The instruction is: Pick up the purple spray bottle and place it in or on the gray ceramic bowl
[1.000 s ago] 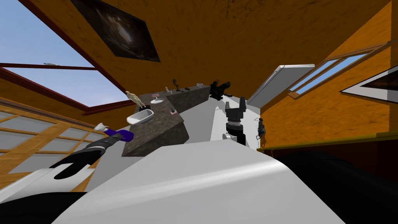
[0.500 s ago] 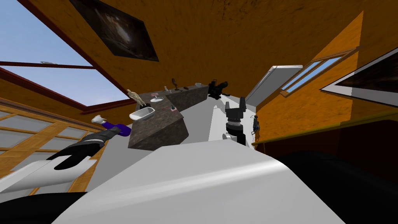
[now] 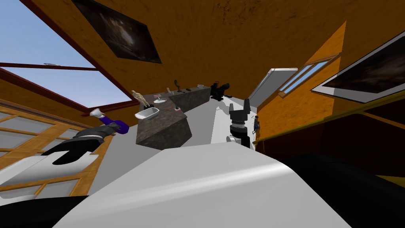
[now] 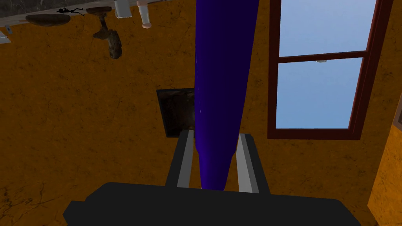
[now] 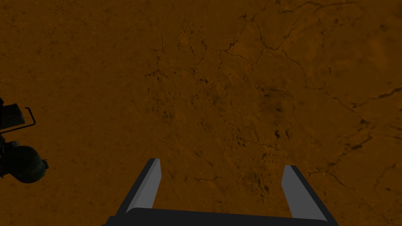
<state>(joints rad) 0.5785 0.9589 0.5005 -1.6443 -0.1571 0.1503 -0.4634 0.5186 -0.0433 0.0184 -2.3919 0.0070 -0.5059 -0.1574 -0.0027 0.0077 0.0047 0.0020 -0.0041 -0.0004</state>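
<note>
The purple spray bottle (image 3: 120,127) with a white nozzle (image 3: 97,113) hangs in the air left of the dark stone counter (image 3: 166,128), clear of its edge. My left gripper (image 3: 112,127) is shut on it; in the left wrist view both fingers (image 4: 185,159) press the sides of the bottle's purple body (image 4: 222,90). The pale bowl (image 3: 147,114) sits on the counter's near left part, right of the bottle. My right gripper (image 3: 239,107) is held up right of the counter, open and empty, its fingers (image 5: 148,188) wide apart before an orange wall.
A tan figurine (image 3: 139,97), a small white dish (image 3: 160,101) and several small items stand farther along the counter. A black device (image 3: 220,90) sits past its far end. A white door (image 3: 273,81) is at the right, a big window (image 3: 39,67) at the left.
The view has shifted a little, so I have moved. My left arm has lifted the bottle up and away from the counter's near corner, which it overlapped before. The right arm keeps its pose.
</note>
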